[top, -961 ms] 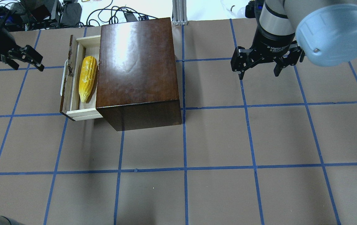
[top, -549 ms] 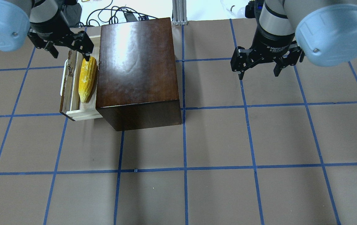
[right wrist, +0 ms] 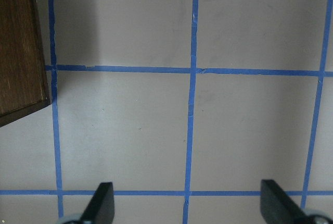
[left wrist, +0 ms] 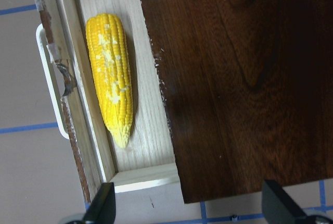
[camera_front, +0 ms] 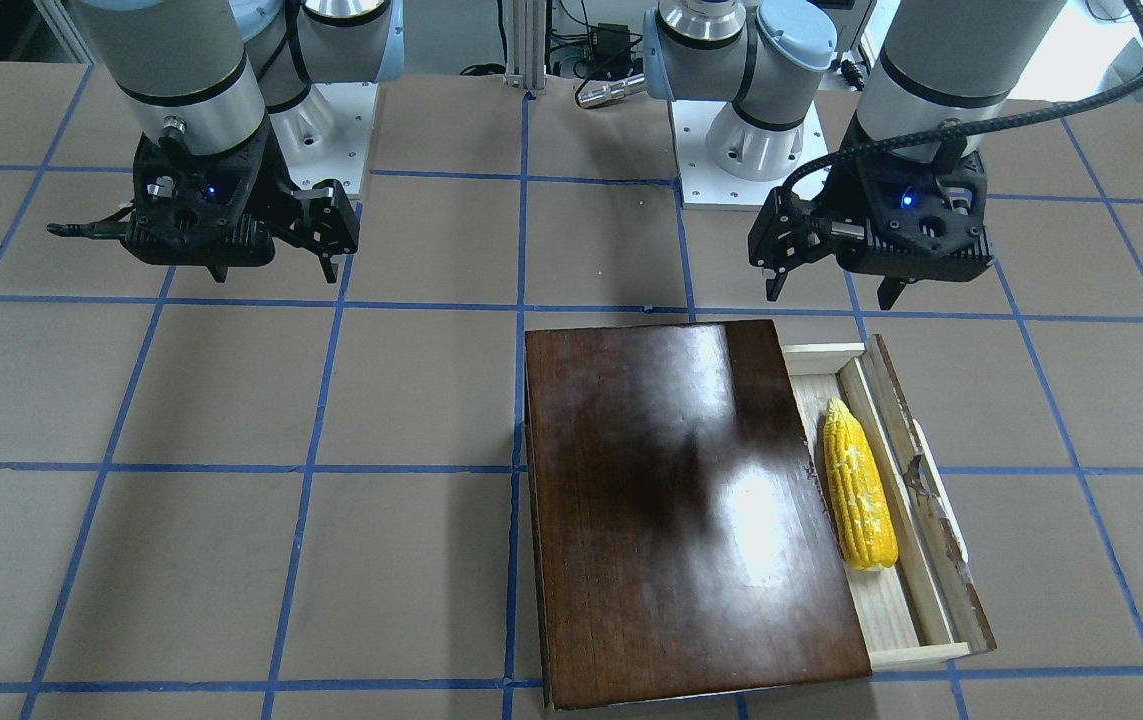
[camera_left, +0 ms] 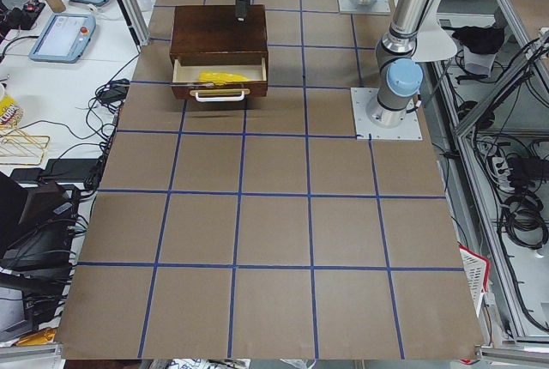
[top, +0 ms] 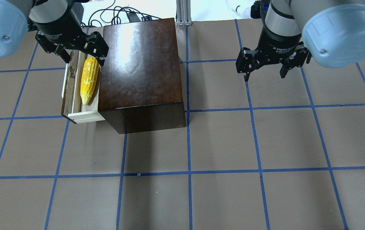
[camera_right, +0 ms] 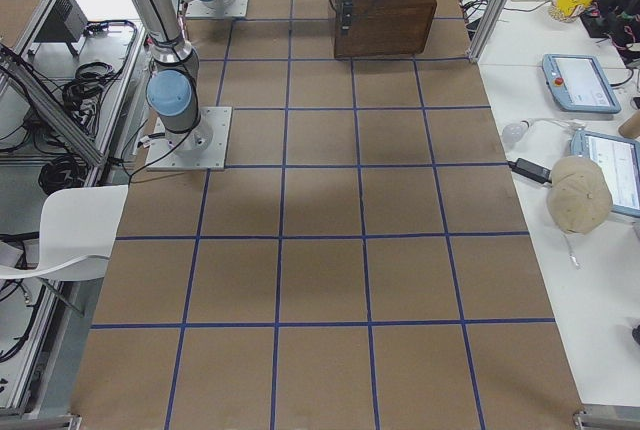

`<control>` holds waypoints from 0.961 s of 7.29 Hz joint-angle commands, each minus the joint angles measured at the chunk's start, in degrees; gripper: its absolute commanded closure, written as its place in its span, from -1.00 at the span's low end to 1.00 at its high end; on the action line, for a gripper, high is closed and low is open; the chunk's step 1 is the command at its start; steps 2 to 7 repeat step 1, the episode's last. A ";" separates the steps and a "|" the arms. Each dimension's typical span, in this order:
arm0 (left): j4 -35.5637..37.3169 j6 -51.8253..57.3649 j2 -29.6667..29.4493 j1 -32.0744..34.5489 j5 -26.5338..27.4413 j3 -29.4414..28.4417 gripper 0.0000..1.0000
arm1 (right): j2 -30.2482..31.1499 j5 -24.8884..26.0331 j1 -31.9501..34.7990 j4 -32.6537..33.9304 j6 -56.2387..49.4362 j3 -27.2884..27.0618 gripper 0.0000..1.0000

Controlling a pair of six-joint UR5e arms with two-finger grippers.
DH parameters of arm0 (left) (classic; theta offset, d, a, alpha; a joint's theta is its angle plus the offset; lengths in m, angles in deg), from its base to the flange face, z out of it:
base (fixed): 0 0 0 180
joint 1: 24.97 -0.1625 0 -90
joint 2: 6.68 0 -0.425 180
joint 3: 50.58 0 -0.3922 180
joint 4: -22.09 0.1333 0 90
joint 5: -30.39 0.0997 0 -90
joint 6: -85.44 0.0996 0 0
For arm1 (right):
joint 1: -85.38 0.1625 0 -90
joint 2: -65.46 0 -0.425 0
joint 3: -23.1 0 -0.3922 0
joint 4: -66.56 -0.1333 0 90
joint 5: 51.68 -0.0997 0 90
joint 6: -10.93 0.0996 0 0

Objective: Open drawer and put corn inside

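Note:
The drawer (top: pixel 85 116) stands pulled out of the left side of the dark-brown box (top: pixel 140 64), with its white handle (top: pixel 63 86) outermost. The yellow corn (top: pixel 89 80) lies lengthwise in the drawer, touching no gripper. My left gripper (top: pixel 83 60) is open and empty, hovering over the drawer's far end. Its wrist view shows the corn (left wrist: pixel 110 75), the drawer (left wrist: pixel 145 177) and the box (left wrist: pixel 244 78) below. My right gripper (top: pixel 264 76) is open and empty above bare table to the right of the box. In the front view the corn (camera_front: pixel 859 490) lies in the drawer (camera_front: pixel 916 655).
The brown table (top: pixel 220 143) carries a blue tape grid. An aluminium post (top: pixel 182 12) and cables (top: pixel 121 14) sit behind the box at the far edge. The right wrist view shows the box's corner (right wrist: pixel 18 52) and bare table.
My left arm swung in from the far left to above the drawer's far end, staying open. The corn, drawer and right arm have not moved.

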 commanded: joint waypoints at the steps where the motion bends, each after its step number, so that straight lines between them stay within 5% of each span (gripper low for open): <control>1: -2.06 -0.79 1.30 -0.81 -0.49 -0.21 -1.00 | 0.00 0.00 0.00 0.00 0.00 0.00 -1.00; 7: -2.06 -0.79 1.30 -0.81 -0.49 -0.21 -1.00 | 0.00 0.00 0.00 0.00 0.00 0.00 -1.00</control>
